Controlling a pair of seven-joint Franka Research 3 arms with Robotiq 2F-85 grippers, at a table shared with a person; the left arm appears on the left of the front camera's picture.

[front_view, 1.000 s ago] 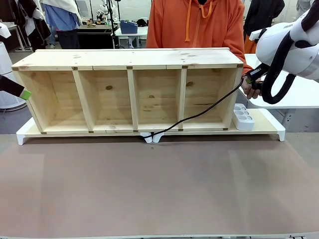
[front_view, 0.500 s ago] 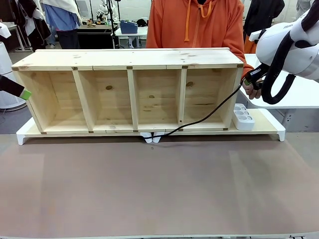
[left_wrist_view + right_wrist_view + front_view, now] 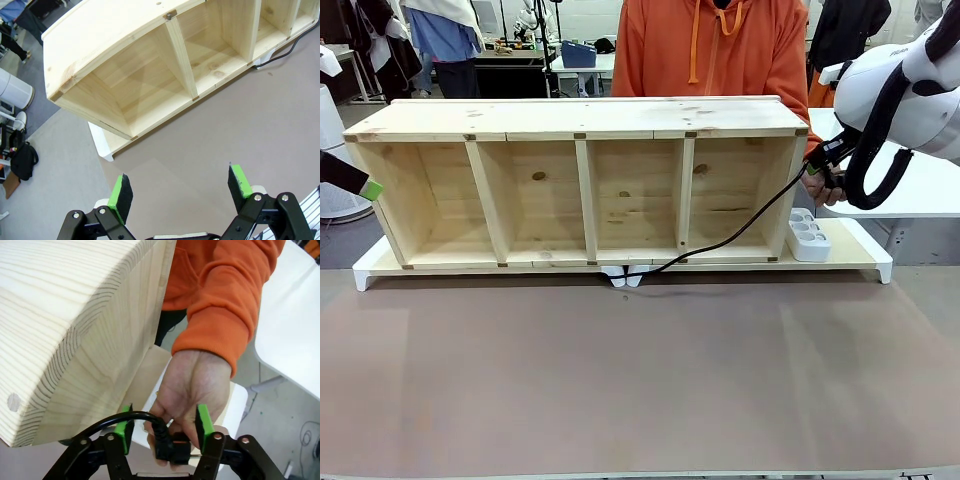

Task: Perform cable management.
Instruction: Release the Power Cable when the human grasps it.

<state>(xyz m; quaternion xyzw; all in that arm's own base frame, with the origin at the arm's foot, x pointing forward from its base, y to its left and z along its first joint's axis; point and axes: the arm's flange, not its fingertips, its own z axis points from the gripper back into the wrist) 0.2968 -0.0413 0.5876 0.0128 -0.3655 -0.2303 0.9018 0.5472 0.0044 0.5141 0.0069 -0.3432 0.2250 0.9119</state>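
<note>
Green-padded right gripper standing wide around person's hand gripping thin black cable; left gripper gaping empty.

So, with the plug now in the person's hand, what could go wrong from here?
1. The right gripper is open, but the hand holding the plug sits between its fingers; any closing could pinch it.
2. The cable hangs across the shelf front; a pull could drag it against the wood.
</note>
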